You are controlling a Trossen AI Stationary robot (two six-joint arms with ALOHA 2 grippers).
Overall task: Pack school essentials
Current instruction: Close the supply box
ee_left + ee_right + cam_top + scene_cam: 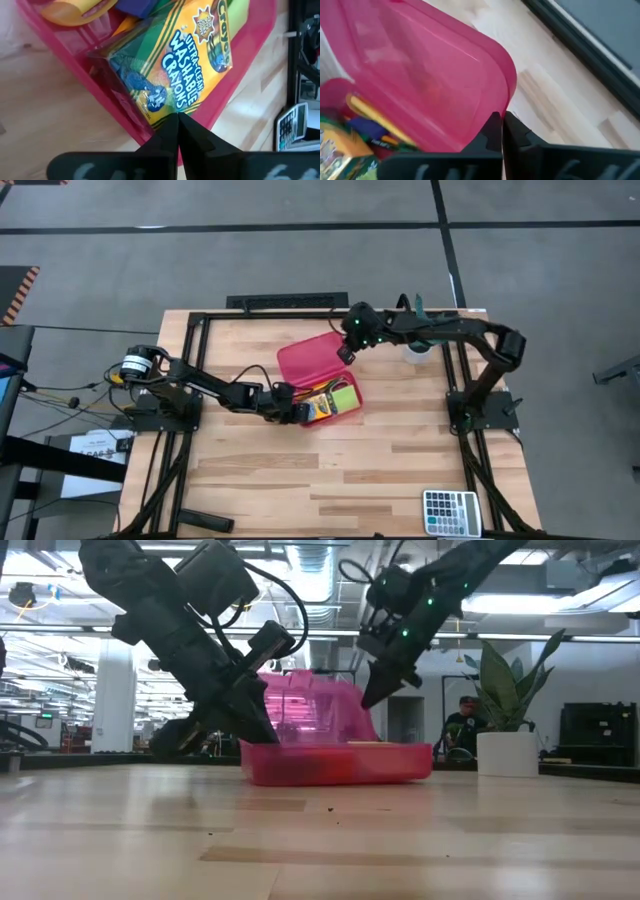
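Observation:
An open pink plastic case (352, 416) sits mid-table with its lid (308, 360) raised toward the far side. Inside lie the yellow-green crayon box (190, 65), a lime sticky-note pad (345, 397) and yellow and orange pieces (370, 115). My left gripper (177, 119) is shut at the case's left end, beside the crayon box. My right gripper (498, 120) is shut at the lid's free edge and points down in the low view (375, 692). The scissors, pencils and eraser cannot be made out singly. My left gripper sets its shut fingertips on the case's side wall rim (150, 132), by the crayon box's end, slanting down from the table's left. The case stands flat on the table. My right gripper puts its shut fingertips against the raised lid's free edge (507, 102), slanting down from the far right. The lid stands tilted up on its hinge.
A grey calculator (450, 512) lies at the near right corner. A white-potted plant (508, 745) stands at the far right behind my right arm. A dark bar (205, 522) lies at the near left edge. Bare wood (330, 470) stretches in front of the case.

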